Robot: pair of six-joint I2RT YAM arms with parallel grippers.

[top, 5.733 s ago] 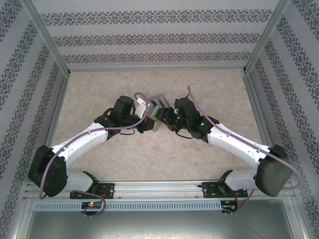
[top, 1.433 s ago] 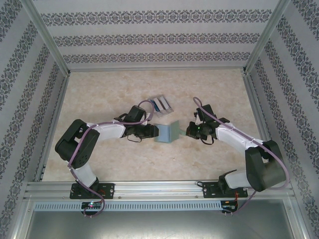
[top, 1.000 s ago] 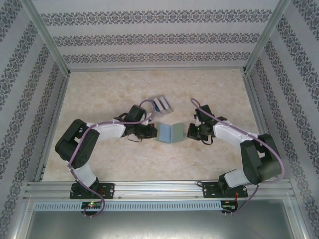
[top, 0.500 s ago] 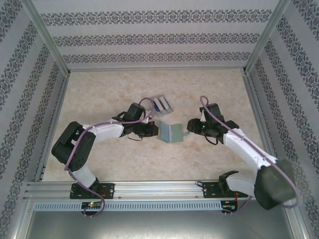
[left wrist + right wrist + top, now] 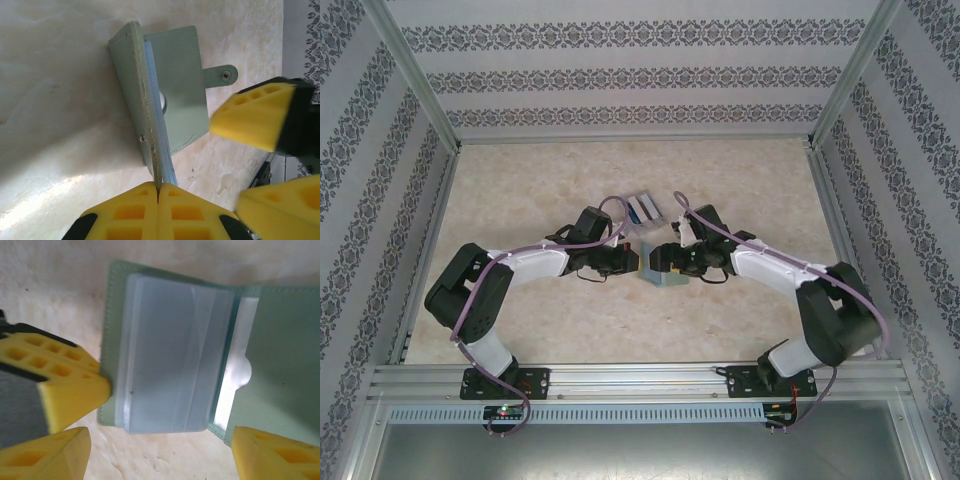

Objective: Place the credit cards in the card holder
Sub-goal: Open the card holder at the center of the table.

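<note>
The grey-green card holder [image 5: 175, 85] lies open on the table, its snap tab [image 5: 220, 75] pointing away. My left gripper [image 5: 158, 192] is shut on the edge of one flap, holding that flap up. In the right wrist view the holder's clear inner sleeves [image 5: 170, 365] face the camera. My right gripper [image 5: 160, 460] is open and straddles them, touching nothing. From above, both grippers meet over the card holder [image 5: 661, 280], the left gripper [image 5: 634, 262] on its left and the right gripper [image 5: 658, 257] above it. The credit cards [image 5: 642, 208] lie just behind.
The cards sit in a small clear tray [image 5: 658, 216] close behind the grippers. The left gripper's yellow finger [image 5: 70, 387] shows at the holder's left edge. Aluminium frame posts and patterned walls bound the marble-look table [image 5: 520, 180] on three sides.
My right gripper has opened and swung left from beside the card holder to directly over it. The left gripper has come down and closed on the flap.
</note>
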